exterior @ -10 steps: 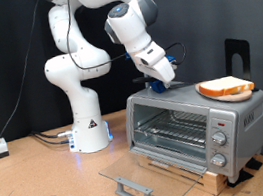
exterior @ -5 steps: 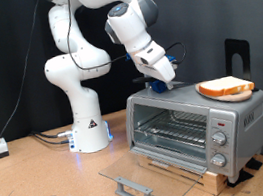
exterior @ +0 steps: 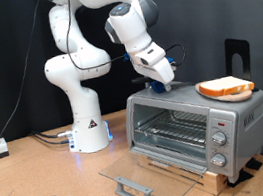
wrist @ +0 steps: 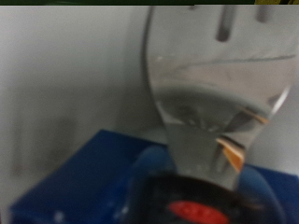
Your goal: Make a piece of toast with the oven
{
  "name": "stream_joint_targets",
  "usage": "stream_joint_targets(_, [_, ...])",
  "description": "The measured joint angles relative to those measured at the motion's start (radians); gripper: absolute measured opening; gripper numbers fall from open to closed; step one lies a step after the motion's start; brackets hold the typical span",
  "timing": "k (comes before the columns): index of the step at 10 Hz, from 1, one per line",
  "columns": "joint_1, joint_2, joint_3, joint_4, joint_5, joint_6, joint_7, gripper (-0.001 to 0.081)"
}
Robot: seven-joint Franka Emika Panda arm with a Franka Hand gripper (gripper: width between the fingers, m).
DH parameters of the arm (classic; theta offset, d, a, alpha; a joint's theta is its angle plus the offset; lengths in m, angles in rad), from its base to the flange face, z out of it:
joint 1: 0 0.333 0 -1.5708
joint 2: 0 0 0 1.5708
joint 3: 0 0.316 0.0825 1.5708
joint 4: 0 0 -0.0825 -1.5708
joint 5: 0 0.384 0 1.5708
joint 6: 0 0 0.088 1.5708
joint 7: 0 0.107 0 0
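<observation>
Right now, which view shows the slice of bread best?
The exterior view: the piece of toast lies whole on a round plate atop the oven, whose door hangs open. The gripper sits beside it. The wrist view shows only a blurred shiny blade close up, no toast.

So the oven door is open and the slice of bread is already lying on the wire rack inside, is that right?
Not quite. The oven door is open, but the slice of bread lies on a plate on top of the oven, not on the wire rack, as the exterior view shows.
</observation>
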Motion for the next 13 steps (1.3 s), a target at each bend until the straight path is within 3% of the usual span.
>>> stream_joint_targets(6, [-0.005,-0.014,-0.013,0.000,0.033,0.000,0.041,0.0807])
stream_joint_targets(10, [-0.018,-0.089,-0.046,-0.008,0.029,-0.056,0.100,0.0807])
stream_joint_targets(13, [-0.020,-0.127,-0.003,-0.029,0.029,-0.033,0.161,0.0807])
